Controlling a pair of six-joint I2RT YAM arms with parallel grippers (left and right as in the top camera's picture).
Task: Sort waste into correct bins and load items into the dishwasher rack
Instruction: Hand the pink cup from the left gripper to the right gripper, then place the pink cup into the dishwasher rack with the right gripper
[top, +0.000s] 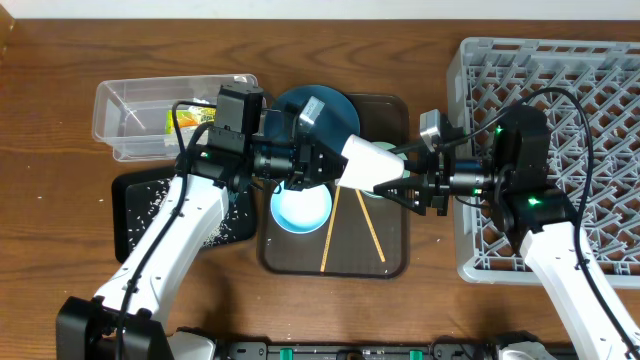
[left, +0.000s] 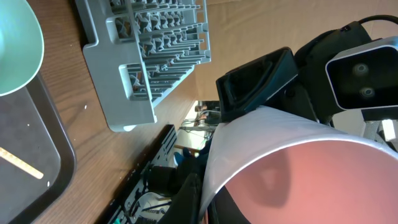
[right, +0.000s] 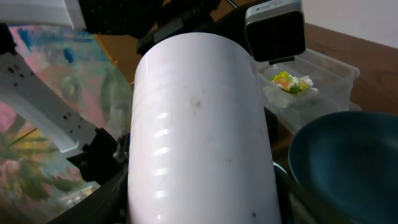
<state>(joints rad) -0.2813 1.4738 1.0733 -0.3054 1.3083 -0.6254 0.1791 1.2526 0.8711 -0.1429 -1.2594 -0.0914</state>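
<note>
The white cup (top: 365, 163) hangs on its side above the brown tray, between both grippers. My left gripper (top: 325, 165) is shut on its rim (left: 298, 168), one finger outside the wall (left: 205, 199). My right gripper (top: 395, 170) is shut round its base end, and the cup's body (right: 199, 124) fills the space between the jaws (right: 202, 211). The dark blue bowl (top: 335, 105) (right: 348, 162), the light blue bowl (top: 300, 210) and two chopsticks (top: 330, 235) lie on the tray. The mint-green bowl (left: 15, 50) is mostly hidden in the overhead view. The grey rack (top: 550, 150) stands at the right.
The clear tub (top: 130, 110) at the back left holds the yellow-green wrapper (top: 190, 120) (right: 292, 82). The black tray (top: 135, 215) in front of it has rice grains scattered on it. The brown serving tray (top: 390, 265) sits mid-table. No tissue shows.
</note>
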